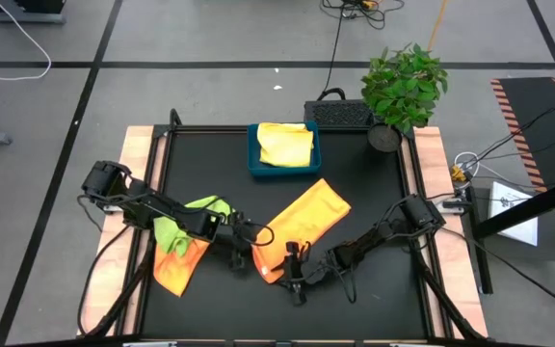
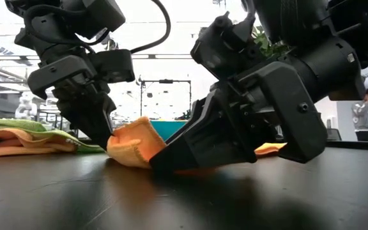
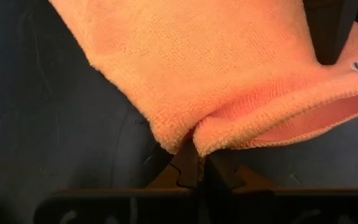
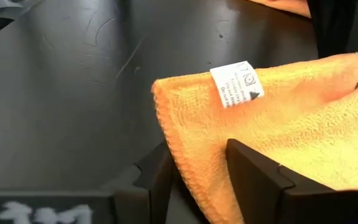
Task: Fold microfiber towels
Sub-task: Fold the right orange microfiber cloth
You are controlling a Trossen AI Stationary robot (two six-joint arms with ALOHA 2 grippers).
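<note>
The orange towel (image 1: 302,228) lies folded in a long strip on the black table (image 1: 374,193), running from near the middle toward the front edge, and both grippers meet at its front end. The left gripper (image 3: 199,163) has its jaws closed tight on the folded edge of that end, the cloth bunching into a small pucker right where the fingertips pinch it. The right gripper (image 4: 197,174) sits just beside it at the same end, its two fingers (image 4: 260,180) standing on either side of a corner of the cloth; the corner lies between them, but whether they are pressing it yet cannot be told. That corner carries a small white care label (image 4: 237,82). In the low view the gripped end is lifted into a rounded hump off the table surface. The cloth is plain orange with a soft looped pile and a stitched hem. Toward the table's left edge a lime green towel (image 1: 191,220) lies crumpled on another orange towel (image 1: 176,268). A yellow towel (image 1: 285,145) rests in the blue tray (image 1: 254,154) at the back edge.
</note>
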